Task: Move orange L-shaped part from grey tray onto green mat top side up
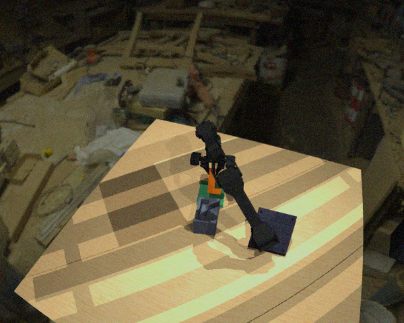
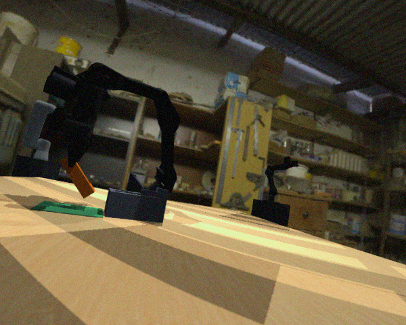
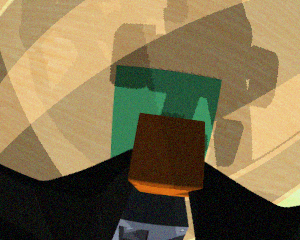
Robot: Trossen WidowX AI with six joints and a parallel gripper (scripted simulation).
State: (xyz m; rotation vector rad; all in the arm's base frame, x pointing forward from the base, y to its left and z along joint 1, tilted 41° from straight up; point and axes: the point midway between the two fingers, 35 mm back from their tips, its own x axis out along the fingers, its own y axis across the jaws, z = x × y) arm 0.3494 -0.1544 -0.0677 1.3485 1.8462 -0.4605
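The orange L-shaped part [image 1: 211, 183] [image 2: 80, 180] [image 3: 167, 150] is out of its pocket, pinched by its raised end in the gripper [image 1: 213, 170] [image 2: 71, 163] [image 3: 164, 160]. It hangs tilted above the mat: in the exterior view its top end leans toward 11 o'clock and its low end toward 5 o'clock. From the top, its short foot points to 3 o'clock.

The green mat [image 1: 203, 196] [image 2: 68, 208] [image 3: 135, 112], thin and partly shaded, lies flat. The grey tray [image 1: 204, 227] [image 2: 136, 205] [image 3: 165, 224], a boxy block with a recessed pocket, sits level at the mat's 6 o'clock side, seen from the top.
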